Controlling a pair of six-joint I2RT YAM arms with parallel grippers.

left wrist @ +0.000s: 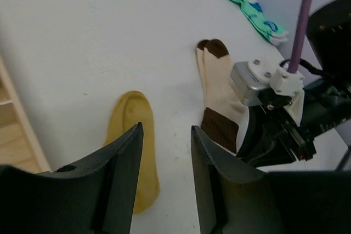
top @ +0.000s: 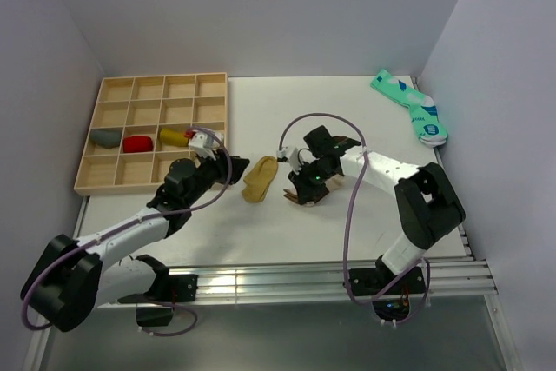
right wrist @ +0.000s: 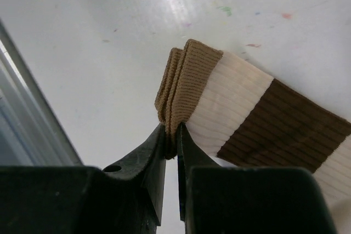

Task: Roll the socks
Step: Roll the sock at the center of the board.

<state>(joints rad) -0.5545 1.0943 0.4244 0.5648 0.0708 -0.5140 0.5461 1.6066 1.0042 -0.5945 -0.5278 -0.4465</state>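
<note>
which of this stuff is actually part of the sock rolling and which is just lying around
Part of the job:
beige brown-banded sock, cuff pinched in the right gripper
mustard ankle sock, near the open left gripper
teal patterned socks, likely waiting

Also part of the job:
wooden divider tray
grey roll, red roll, yellow roll in it

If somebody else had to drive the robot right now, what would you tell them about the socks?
Left gripper: jaws open and empty, over the mustard sock, which lies flat.
Right gripper: jaws shut on the tan cuff of the beige sock.
Teal socks: flat in the far right corner.
Done: three bundles that look like rolled socks sit in the wooden tray.
Left: roll the beige, mustard and teal socks.
</note>
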